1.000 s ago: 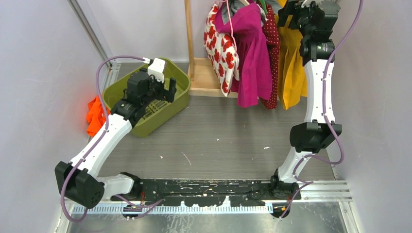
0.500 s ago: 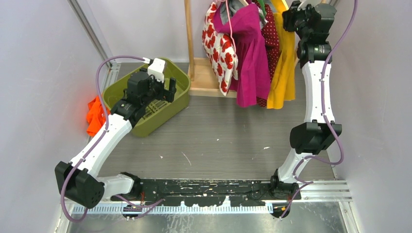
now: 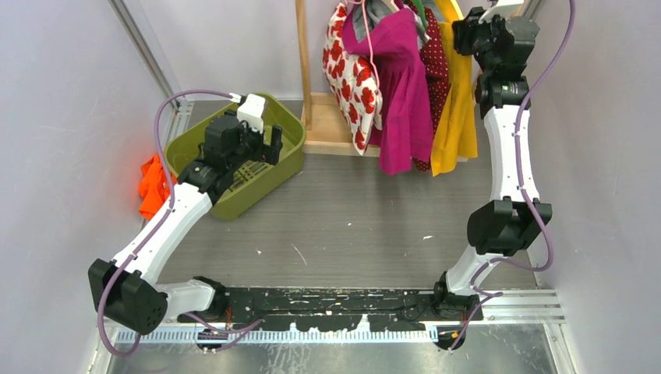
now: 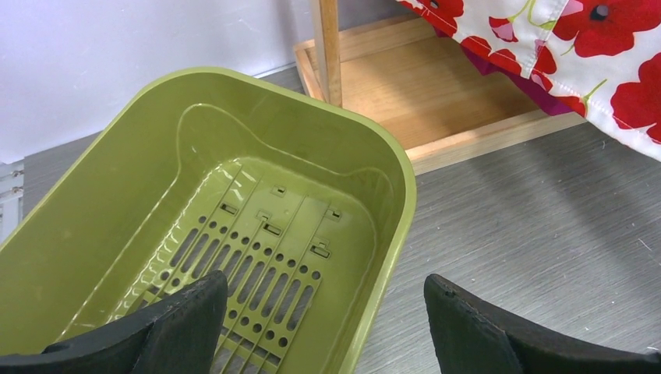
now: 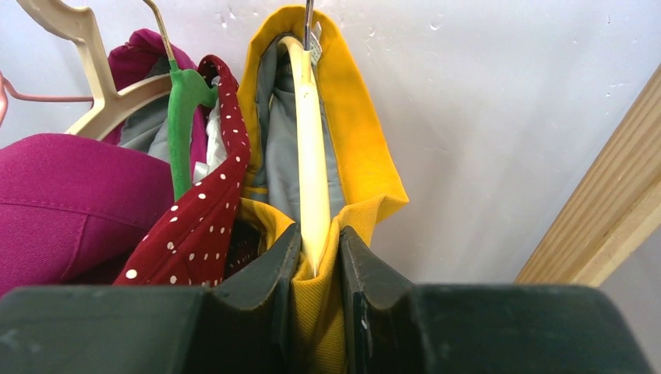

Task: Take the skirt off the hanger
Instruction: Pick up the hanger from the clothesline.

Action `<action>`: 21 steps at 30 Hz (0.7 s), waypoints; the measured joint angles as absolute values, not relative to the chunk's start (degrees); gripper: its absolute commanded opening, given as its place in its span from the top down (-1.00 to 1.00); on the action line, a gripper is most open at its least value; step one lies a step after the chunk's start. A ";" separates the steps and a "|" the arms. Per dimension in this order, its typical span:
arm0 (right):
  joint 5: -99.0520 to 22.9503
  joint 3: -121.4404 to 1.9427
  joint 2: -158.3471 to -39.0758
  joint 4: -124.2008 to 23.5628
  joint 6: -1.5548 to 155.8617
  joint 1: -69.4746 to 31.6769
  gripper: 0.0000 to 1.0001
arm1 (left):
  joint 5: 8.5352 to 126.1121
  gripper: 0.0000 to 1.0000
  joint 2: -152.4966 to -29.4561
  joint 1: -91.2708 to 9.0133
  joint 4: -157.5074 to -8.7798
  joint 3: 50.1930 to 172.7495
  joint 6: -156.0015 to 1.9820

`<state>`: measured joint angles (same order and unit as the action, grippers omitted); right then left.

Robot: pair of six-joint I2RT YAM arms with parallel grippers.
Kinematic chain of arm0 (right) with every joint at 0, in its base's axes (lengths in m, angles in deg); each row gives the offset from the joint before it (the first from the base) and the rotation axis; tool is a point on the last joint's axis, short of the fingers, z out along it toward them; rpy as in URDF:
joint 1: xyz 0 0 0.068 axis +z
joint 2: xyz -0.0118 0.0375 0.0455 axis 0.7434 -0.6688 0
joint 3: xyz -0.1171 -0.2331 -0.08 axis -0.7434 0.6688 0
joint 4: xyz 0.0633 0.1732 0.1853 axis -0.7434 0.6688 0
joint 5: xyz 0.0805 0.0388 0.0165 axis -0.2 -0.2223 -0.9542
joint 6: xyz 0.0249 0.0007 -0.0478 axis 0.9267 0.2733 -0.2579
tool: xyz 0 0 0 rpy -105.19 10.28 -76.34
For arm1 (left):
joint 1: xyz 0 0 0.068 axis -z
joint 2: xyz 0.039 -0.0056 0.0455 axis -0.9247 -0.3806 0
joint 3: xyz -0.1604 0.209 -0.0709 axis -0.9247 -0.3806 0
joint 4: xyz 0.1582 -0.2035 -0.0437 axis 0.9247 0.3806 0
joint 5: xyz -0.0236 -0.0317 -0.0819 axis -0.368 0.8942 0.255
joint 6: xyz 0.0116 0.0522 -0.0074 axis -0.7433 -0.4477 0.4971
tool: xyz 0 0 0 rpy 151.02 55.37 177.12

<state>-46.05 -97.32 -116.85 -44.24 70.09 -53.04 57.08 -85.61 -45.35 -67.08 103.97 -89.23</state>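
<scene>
The yellow skirt (image 3: 456,93) hangs at the right end of the rack on a cream hanger (image 5: 312,156). My right gripper (image 5: 318,234) is shut on the skirt's yellow waist fabric (image 5: 362,148), with the hanger's end pinched between the fingers too. From above, the right gripper (image 3: 468,23) sits high at the skirt's top. My left gripper (image 4: 323,288) stands open with nothing in it, hovering over the right rim of the green basket (image 4: 405,179). In the top view the left gripper (image 3: 274,144) is above that basket (image 3: 234,206).
A poppy-print garment (image 3: 351,78), a magenta dress (image 3: 405,86) and a red dotted garment (image 3: 436,54) hang left of the skirt. The rack's wooden post (image 3: 302,54) rises from a wooden base (image 3: 331,128). An orange cloth (image 3: 152,187) lies left of the basket.
My right gripper has shut on the skirt's top and the hanger. The skirt has swung left against the other garments. The left arm has stayed still.
</scene>
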 measured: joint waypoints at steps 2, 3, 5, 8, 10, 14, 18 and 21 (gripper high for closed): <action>-45.94 -95.66 -116.22 -46.12 70.74 -53.02 0.99 | 56.98 -0.82 -85.61 -45.35 -67.08 103.97 -89.21; -45.90 -95.03 -115.93 -46.86 71.01 -53.02 0.99 | 56.91 -0.82 -85.59 -45.35 -67.08 103.97 -89.21; -45.66 -93.39 -115.36 -48.94 71.79 -53.02 0.99 | 56.73 -0.82 -85.59 -45.35 -67.06 103.97 -89.21; -44.96 -91.14 -114.58 -51.87 72.73 -52.95 1.00 | 56.69 -0.82 -85.59 -45.35 -67.06 103.97 -89.21; -44.54 -90.68 -114.38 -52.83 73.28 -52.85 1.00 | 56.69 -0.82 -85.59 -45.35 -67.06 103.94 -89.21; -43.64 -90.63 -114.38 -53.42 74.20 -52.63 1.00 | 56.69 -0.82 -85.61 -45.35 -67.06 103.97 -89.21; -42.40 -90.13 -114.18 -54.33 75.40 -52.58 1.00 | 56.69 -0.82 -85.61 -45.35 -67.04 103.97 -89.21; -41.39 -90.15 -114.12 -54.75 76.14 -52.47 1.00 | 56.69 -0.82 -85.61 -45.35 -67.06 103.97 -89.21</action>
<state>-41.39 -90.15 -114.12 -54.75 76.14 -52.47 56.69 -85.61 -45.35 -67.06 103.97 -89.21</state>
